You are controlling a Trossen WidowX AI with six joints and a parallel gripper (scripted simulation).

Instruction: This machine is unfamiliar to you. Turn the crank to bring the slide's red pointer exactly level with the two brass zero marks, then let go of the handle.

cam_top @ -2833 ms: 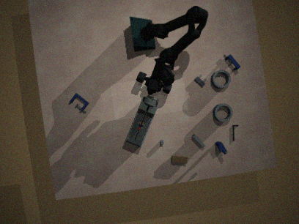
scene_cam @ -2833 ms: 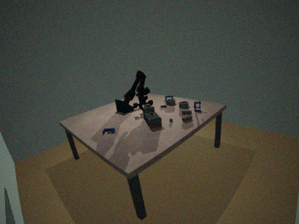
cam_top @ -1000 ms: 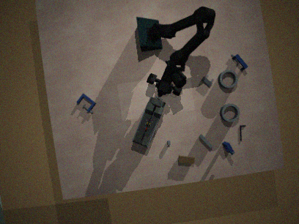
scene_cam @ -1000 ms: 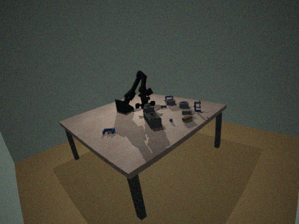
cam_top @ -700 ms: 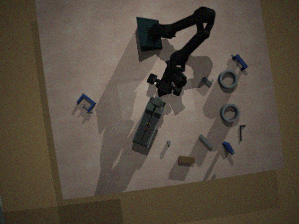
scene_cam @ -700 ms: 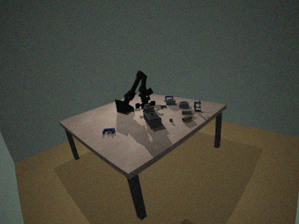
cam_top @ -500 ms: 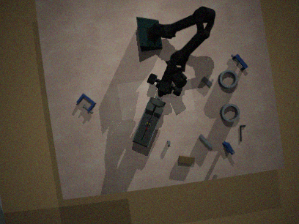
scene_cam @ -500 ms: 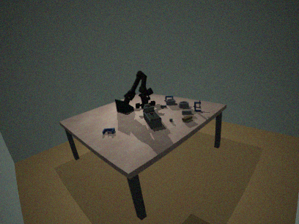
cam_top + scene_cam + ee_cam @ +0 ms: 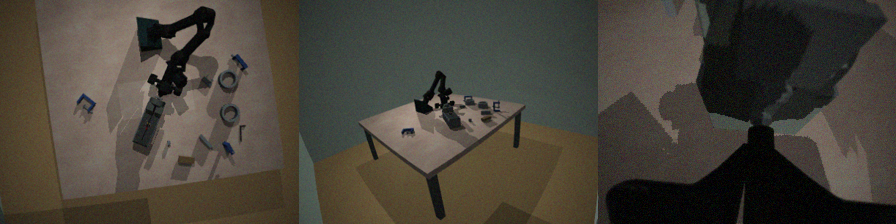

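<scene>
The grey box-shaped machine (image 9: 152, 128) (image 9: 452, 120) (image 9: 773, 45) stands on the table, with a dark slot along its top. A small red pointer (image 9: 147, 127) shows in that slot; the brass marks are too small and dim to tell its level against them. My gripper (image 9: 160, 96) (image 9: 756, 150) is at the machine's end nearest the arm base, shut on the crank handle. The handle's dark round end (image 9: 761, 135) shows between the fingertips in the wrist view. The crank arm is mostly hidden in shadow.
Two grey rings (image 9: 220, 79) (image 9: 222, 113), a brown block (image 9: 186, 159), a grey bar (image 9: 206, 142) and a blue clamp-like part (image 9: 228, 148) lie to the machine's right in the top view. A blue bracket (image 9: 83, 96) (image 9: 407, 130) lies to its left.
</scene>
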